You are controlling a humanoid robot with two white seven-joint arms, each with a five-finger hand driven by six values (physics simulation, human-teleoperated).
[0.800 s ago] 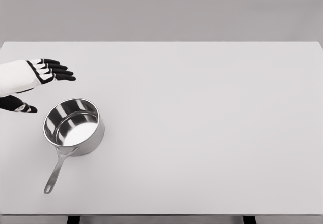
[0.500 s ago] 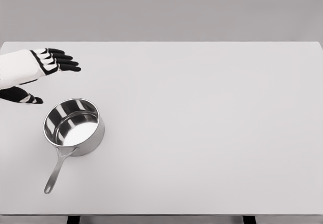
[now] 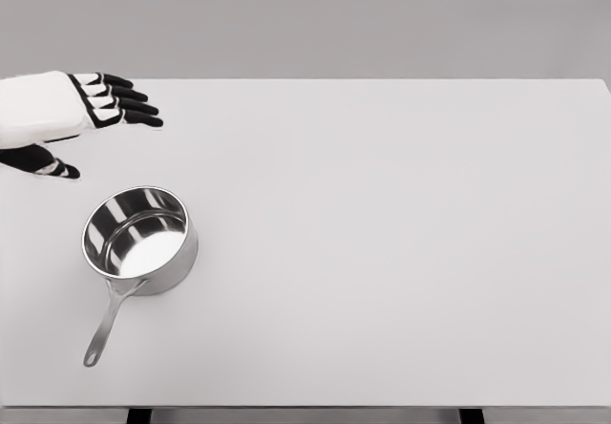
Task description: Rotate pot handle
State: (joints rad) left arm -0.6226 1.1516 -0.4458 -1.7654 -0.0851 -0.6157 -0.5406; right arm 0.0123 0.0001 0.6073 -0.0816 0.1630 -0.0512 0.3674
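A shiny steel pot stands upright on the white table, at its left side. Its long handle points toward the front left, ending near the table's front edge. My left hand comes in from the left edge and hovers behind the pot, well apart from it. Its black fingers are stretched out to the right and the thumb hangs lower; it holds nothing. The right arm does not show.
The table's front edge runs along the bottom of the view, with two dark legs below it. A plain grey wall stands behind the table.
My left hand has drifted up and to the right, farther from the pot's rim. The pot and its handle have not moved.
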